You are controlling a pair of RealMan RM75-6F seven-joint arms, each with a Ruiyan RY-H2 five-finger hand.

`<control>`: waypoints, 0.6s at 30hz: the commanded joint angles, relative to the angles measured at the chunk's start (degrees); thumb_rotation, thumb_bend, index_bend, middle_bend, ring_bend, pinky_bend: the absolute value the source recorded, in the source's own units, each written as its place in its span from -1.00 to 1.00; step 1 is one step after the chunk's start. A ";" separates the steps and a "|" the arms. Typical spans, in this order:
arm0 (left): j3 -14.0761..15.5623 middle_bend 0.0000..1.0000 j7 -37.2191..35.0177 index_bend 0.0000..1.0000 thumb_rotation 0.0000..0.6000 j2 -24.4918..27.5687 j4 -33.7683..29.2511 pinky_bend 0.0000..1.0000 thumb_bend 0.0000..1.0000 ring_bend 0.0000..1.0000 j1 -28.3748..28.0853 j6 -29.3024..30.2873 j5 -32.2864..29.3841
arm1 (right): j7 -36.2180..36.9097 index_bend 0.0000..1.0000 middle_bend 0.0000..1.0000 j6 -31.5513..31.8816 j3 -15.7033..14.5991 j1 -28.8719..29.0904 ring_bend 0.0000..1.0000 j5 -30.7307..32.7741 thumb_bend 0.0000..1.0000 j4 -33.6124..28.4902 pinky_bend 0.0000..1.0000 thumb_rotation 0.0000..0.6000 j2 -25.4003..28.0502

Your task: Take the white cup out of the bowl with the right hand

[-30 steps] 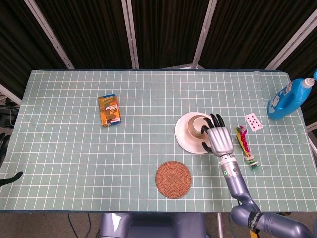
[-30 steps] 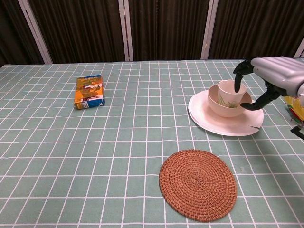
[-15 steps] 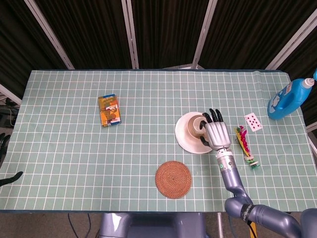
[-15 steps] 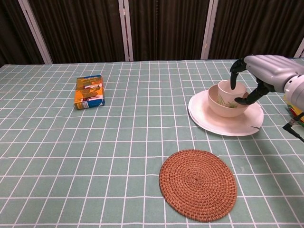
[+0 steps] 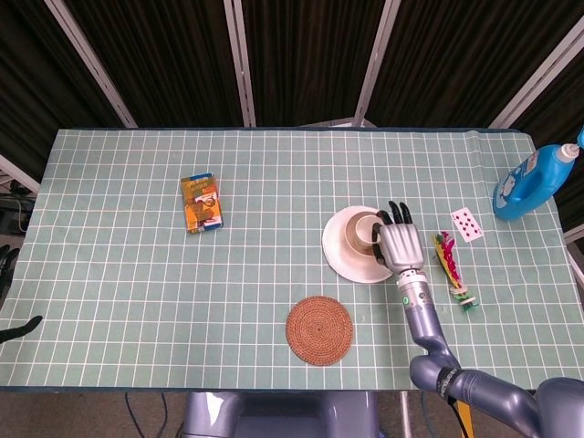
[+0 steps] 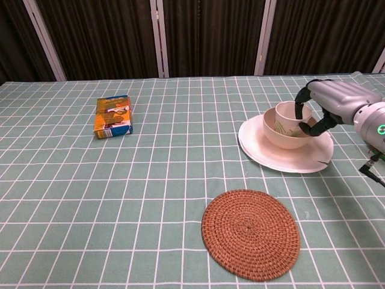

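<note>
The white cup [image 6: 293, 112] stands upright inside a cream bowl [image 6: 274, 129] on a white plate [image 6: 264, 153], right of the table's middle. My right hand [image 6: 334, 96] reaches in from the right. One finger hooks over the cup's rim into the cup and the thumb lies against the outside, so it pinches the cup's right wall. In the head view the hand [image 5: 398, 245] covers the right side of the cup [image 5: 369, 228] and bowl [image 5: 351, 235]. Only a dark tip of my left hand [image 5: 20, 328] shows at the left edge, off the table.
A round woven mat [image 6: 250, 233] lies in front of the plate. An orange box [image 6: 112, 116] sits at the far left. Right of the plate are a playing card [image 5: 465, 224], a colourful bundle [image 5: 452, 265] and a blue detergent bottle [image 5: 529, 185].
My right hand has moved in towards the cup and lowered; its finger now dips inside the rim and the thumb has closed on the outside. The cup has not moved.
</note>
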 commanded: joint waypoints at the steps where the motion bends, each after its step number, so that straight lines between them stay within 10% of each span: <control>1: 0.03 -1.00 0.04 -1.00 1.00 -0.03 0.03 -1.00 -1.00 -1.00 -0.03 -0.08 0.00 | 0.71 0.19 -0.56 0.40 -0.25 0.20 -1.00 -0.60 -0.12 0.14 -1.00 1.00 -0.22; 18: 0.03 -1.00 0.85 -1.00 1.00 -0.23 -0.13 -1.00 -1.00 -1.00 0.03 0.21 0.03 | 1.46 0.25 -0.55 13.07 -2.90 -5.87 -1.00 -10.35 -0.13 -19.24 -1.00 1.00 12.67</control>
